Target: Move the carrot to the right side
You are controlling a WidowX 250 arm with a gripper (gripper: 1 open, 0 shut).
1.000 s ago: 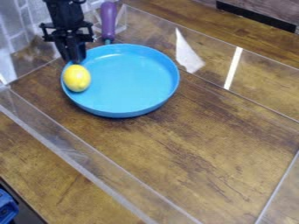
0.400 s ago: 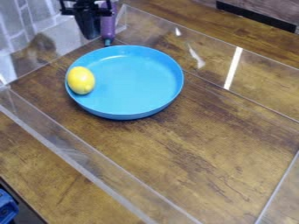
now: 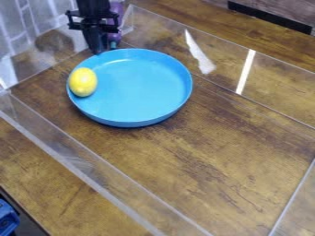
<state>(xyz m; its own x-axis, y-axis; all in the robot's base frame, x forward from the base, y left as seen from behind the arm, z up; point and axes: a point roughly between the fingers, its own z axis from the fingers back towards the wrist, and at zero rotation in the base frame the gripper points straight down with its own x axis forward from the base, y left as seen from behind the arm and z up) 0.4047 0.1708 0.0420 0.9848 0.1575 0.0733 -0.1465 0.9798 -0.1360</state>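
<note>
No carrot shows in this view. A yellow, lemon-like fruit (image 3: 83, 81) lies inside the left edge of a round blue plate (image 3: 161, 114). My black gripper (image 3: 98, 43) hangs just beyond the plate's far left rim, behind the yellow fruit and apart from it. Its fingers are pressed together, and I see nothing between them.
A purple object (image 3: 117, 8) stands right behind the gripper at the back edge. The plate rests on a dark wooden tabletop (image 3: 209, 166) under a clear, glossy cover with raised edges. A tiled wall (image 3: 18, 28) rises at the far left.
The gripper was over the yellow fruit at the plate's left rim. It has shut, lifted and moved back to the right, past the far rim. The fruit stayed in the plate.
</note>
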